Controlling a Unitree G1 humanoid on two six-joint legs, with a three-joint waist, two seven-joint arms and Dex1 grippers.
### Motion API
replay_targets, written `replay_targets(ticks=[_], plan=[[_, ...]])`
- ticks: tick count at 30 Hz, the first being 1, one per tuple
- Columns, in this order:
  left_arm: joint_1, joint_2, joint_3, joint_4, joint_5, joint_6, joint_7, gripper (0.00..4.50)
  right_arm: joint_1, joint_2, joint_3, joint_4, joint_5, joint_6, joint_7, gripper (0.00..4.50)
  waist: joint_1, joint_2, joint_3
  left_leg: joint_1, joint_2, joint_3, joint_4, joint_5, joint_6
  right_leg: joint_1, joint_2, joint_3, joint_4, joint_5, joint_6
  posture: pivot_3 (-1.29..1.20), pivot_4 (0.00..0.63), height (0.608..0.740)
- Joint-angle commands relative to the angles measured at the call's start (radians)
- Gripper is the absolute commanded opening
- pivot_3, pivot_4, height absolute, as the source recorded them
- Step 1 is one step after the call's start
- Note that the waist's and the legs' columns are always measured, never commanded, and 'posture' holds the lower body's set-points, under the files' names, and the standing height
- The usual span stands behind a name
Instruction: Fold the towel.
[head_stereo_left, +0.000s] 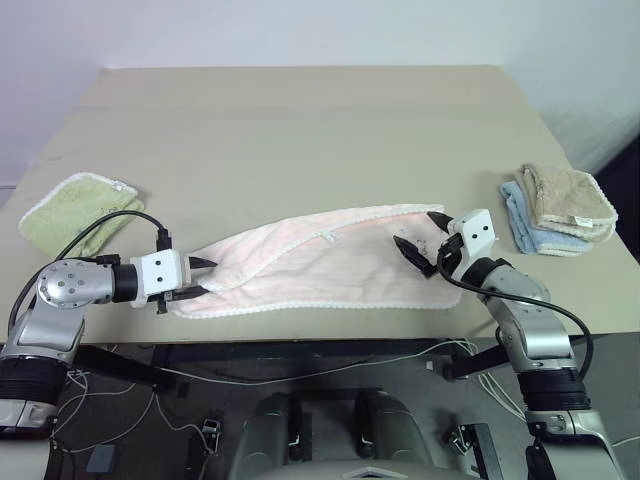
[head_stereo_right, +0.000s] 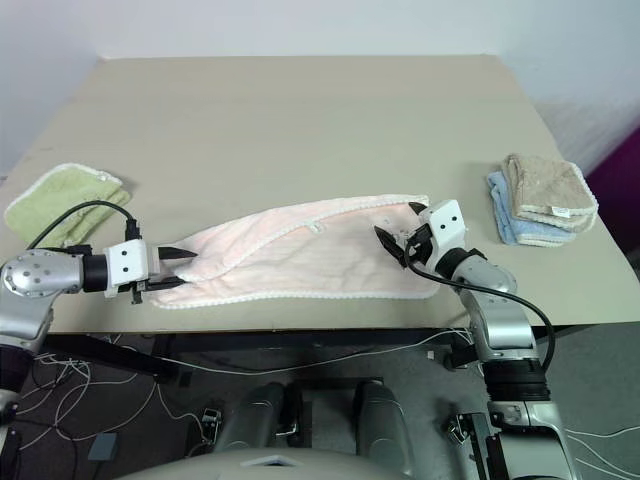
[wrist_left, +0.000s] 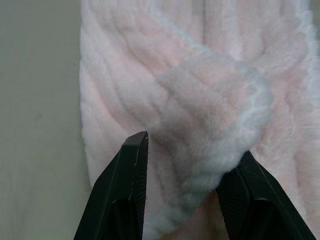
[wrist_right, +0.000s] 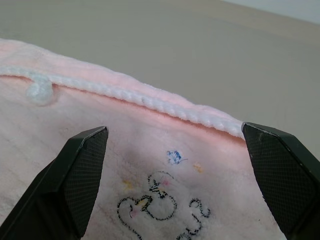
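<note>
1. Two end effectors sit low in the frame: left end effector (head_stereo_left: 201, 277) half open around the bunched towel (head_stereo_left: 320, 270) end, right end effector (head_stereo_left: 422, 240) wide open, holding nothing.
2. Towel lies along the desk's front edge.
3. Loose fingers could drop the towel.

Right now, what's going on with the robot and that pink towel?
Left gripper open around bunched towel end. Right gripper wide open over the printed end. Towel unfolded. Nothing in the way.

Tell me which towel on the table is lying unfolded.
The pale pink towel, stretched out between the left claw and the right claw. The green towel and the beige-on-blue stack are folded.
</note>
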Motion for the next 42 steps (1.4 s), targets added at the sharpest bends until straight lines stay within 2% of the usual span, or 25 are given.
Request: replay_targets(ticks=[1,9,12,16,22,27,35,42], plan=[[0.021,0.029,0.032,-0.066,0.006,-0.028,0.024,1.97,0.000,0.002,-0.007,-0.037,0.001,-0.008,-0.004,4.50,0.000,0.000,0.000,0.000,0.000,0.000,0.000,0.000,0.000,0.000,0.000,0.000,0.000,0.000,0.000,0.00,0.150,0.740],[0.046,0.030,0.011,-0.096,0.060,-0.057,0.078,1.97,-0.013,0.008,0.001,-0.029,-0.002,-0.009,-0.003,4.50,0.000,0.000,0.000,0.000,0.000,0.000,0.000,0.000,0.000,0.000,0.000,0.000,0.000,0.000,0.000,0.00,0.150,0.740],[0.052,0.022,0.020,-0.098,0.032,-0.057,0.074,1.37,-0.012,0.007,0.000,-0.030,-0.003,-0.009,-0.003,4.50,0.000,0.000,0.000,0.000,0.000,0.000,0.000,0.000,0.000,0.000,0.000,0.000,0.000,0.000,0.000,0.00,0.150,0.740],[0.056,0.015,0.031,-0.095,-0.001,-0.050,0.066,0.05,-0.011,0.004,-0.002,-0.034,-0.004,-0.008,-0.003,4.50,0.000,0.000,0.000,0.000,0.000,0.000,0.000,0.000,0.000,0.000,0.000,0.000,0.000,0.000,0.000,0.00,0.150,0.740],[0.062,-0.041,0.090,-0.125,-0.133,0.094,0.102,0.05,-0.044,-0.046,0.001,-0.031,-0.065,-0.014,-0.011,4.50,0.000,0.000,0.000,0.000,0.000,0.000,0.000,0.000,0.000,0.000,0.000,0.000,0.000,0.000,0.000,0.00,0.150,0.740],[0.097,-0.050,0.105,-0.139,-0.128,0.161,0.133,0.05,-0.140,-0.134,0.019,0.072,-0.154,-0.018,-0.007,4.50,-0.002,0.000,0.000,0.000,0.000,0.000,0.000,0.000,0.000,0.000,0.000,0.000,0.000,0.000,0.000,0.00,0.150,0.740],[0.135,-0.047,0.112,-0.129,-0.104,0.147,0.160,0.05,-0.358,-0.231,0.120,0.436,-0.304,-0.207,0.056,4.50,-0.002,0.000,0.000,0.000,0.000,0.001,0.000,0.000,0.000,0.000,0.000,0.000,0.000,0.000,0.000,0.00,0.150,0.740],[0.161,-0.045,0.124,-0.165,-0.113,0.160,0.178,0.05,-0.488,-0.232,0.204,0.684,-0.415,-0.376,0.048,4.50,-0.006,0.001,0.000,0.000,0.000,0.002,0.000,0.003,-0.004,-0.001,0.000,0.001,0.000,0.000,0.000,0.00,0.150,0.740]])
